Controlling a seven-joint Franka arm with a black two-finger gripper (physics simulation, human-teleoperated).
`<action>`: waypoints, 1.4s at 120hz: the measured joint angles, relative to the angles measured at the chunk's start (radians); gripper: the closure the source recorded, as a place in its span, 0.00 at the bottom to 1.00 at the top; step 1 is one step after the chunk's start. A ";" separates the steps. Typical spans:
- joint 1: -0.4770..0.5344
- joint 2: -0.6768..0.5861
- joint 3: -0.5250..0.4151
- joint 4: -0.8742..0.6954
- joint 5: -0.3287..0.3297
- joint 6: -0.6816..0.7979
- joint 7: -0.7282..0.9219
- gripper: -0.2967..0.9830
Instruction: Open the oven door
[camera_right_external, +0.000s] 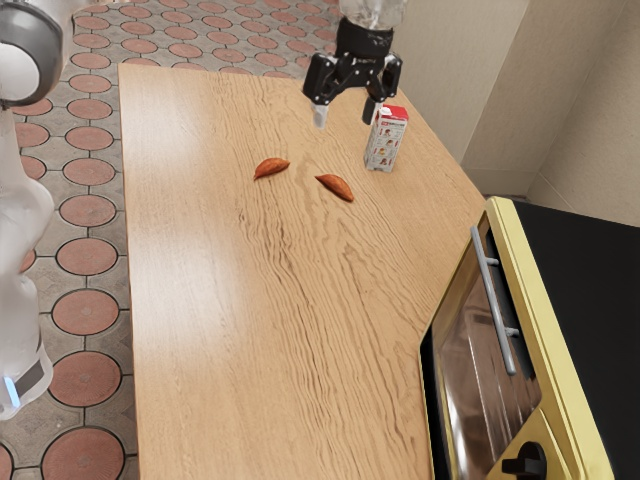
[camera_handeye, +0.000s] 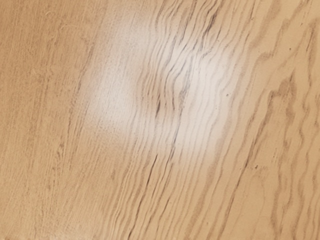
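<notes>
Yellow oven (camera_right_external: 548, 350) hogs the exterior view's lower right, oven door (camera_right_external: 480, 365) looking shut, grey handle (camera_right_external: 492, 300) up top. Gripper's (camera_right_external: 345, 114) way off, fingers spread, kinda near an upright red-and-white carton (camera_right_external: 385, 143); its print's too tiny to read. Two orange-brown pieces (camera_right_external: 271, 168) lie on the wooden table (camera_right_external: 230, 330), well clear of the oven.
</notes>
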 joint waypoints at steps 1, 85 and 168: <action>0.000 0.003 -0.001 0.000 0.000 0.002 -0.004 0.23; 0.228 -0.302 -0.716 -0.368 0.018 0.425 -0.174 0.23; 0.241 -0.175 -0.838 -0.366 0.170 0.794 -0.062 0.23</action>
